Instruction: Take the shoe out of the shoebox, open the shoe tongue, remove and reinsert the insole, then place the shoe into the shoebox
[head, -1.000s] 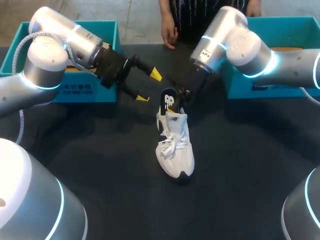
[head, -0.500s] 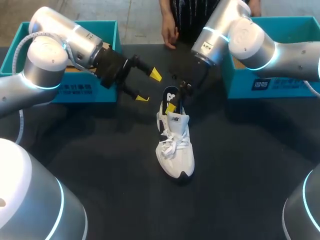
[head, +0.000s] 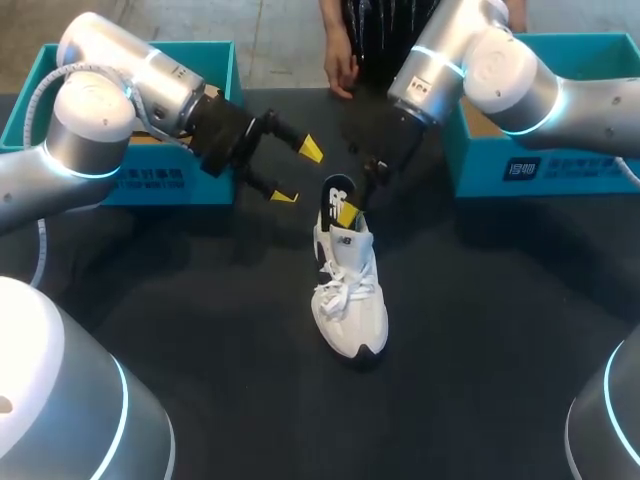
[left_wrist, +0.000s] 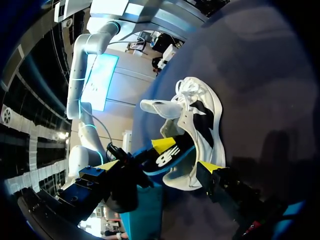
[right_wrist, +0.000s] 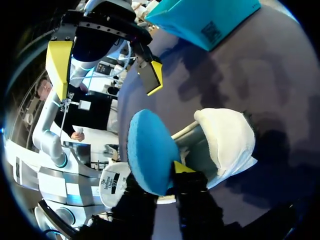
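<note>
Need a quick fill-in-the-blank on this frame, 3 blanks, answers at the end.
1. The right gripper is shut on the ___, which sticks partly out of the shoe.
2. The left gripper is ___ and holds nothing.
3. The shoe stands on the ___, in neither the left shoebox nor the right shoebox.
Missing words: insole; open; table.
</note>
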